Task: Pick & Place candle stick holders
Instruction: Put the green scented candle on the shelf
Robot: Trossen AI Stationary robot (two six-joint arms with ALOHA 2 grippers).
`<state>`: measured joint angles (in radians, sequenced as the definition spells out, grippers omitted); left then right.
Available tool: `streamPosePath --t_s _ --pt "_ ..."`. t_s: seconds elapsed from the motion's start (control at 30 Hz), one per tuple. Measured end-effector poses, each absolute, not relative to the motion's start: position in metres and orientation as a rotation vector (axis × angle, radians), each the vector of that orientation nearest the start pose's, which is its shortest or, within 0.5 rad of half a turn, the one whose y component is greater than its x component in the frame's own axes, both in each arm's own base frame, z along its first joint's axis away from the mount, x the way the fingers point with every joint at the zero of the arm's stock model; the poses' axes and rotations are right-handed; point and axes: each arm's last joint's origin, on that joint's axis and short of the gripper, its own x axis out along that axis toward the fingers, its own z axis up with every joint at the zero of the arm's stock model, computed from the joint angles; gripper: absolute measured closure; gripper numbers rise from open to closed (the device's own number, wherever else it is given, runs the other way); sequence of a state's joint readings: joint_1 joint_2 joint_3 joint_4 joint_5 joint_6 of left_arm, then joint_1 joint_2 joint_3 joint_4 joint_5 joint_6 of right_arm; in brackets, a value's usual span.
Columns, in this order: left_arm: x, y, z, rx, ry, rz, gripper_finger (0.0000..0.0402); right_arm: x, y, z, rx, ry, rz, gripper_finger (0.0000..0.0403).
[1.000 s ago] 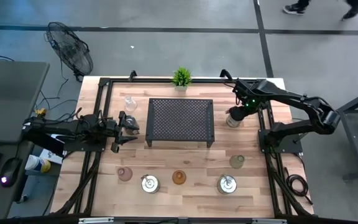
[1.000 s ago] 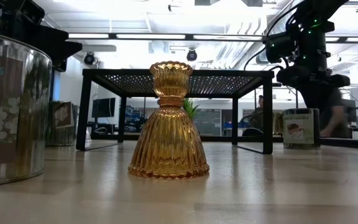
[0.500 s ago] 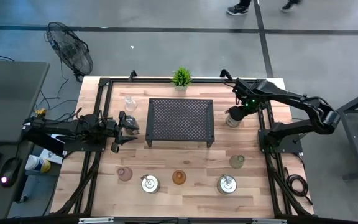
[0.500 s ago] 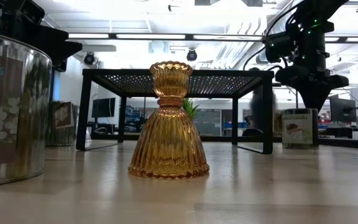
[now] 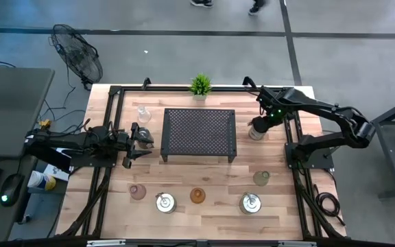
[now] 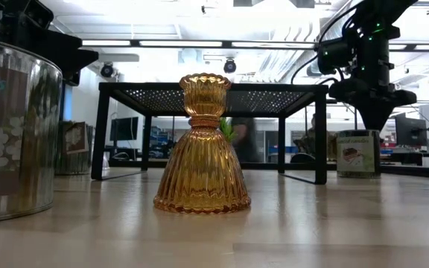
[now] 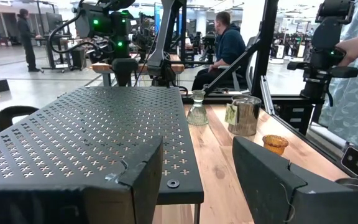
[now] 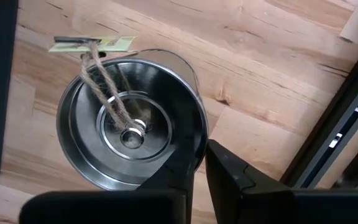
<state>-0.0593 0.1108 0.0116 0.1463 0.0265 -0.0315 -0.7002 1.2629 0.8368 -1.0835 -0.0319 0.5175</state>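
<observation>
The silver cup [image 8: 129, 121] under the right gripper [image 8: 197, 163] stands upright on the tabletop near the right edge, just beside the right end of the black rack [image 5: 199, 132]. Its long axis is vertical and its open mouth points straight up, with a twine loop and a paper tag draped over the rim. The right wrist view looks down into it: one finger sits inside the wall and the other outside, so the gripper appears clamped on the rim, or very nearly so.

By my reading, the step in hand is the grasp of this cup. The next move calls for a firm pinch on the thin wall and a straight lift, so that the cup does not tip or swing against the rack leg.

Along the front edge of the tabletop stand the other holders: a pink one [image 5: 137, 192], a silver one [image 5: 164, 202], an amber one [image 5: 197, 195], another silver one [image 5: 250, 203] and a greenish one [image 5: 261, 178]. A clear one [image 5: 143, 114] stands near the rack's rear left corner.

The left gripper [image 5: 141, 138] waits by the left end of the rack, its fingers spread apart and holding nothing.
</observation>
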Motion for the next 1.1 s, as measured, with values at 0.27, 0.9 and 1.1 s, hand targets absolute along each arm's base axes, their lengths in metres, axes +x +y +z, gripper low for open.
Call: streamPosePath --t_s 0.27,0.9,1.1 --pt "0.1037 -0.0069 0.1727 -0.032 -0.046 -0.087 0.0213 0.149 -0.1245 0.2121 0.95 1.289 -0.913 0.04" --pt "0.1037 -0.0069 0.1727 -0.032 -0.046 -0.086 0.0213 0.1481 -0.1218 0.2119 0.956 1.325 -0.832 0.0402" --pt "0.1037 -0.0069 0.1727 -0.032 -0.046 -0.086 0.0213 0.1479 -0.1214 0.2162 0.959 1.35 -0.822 0.0403"
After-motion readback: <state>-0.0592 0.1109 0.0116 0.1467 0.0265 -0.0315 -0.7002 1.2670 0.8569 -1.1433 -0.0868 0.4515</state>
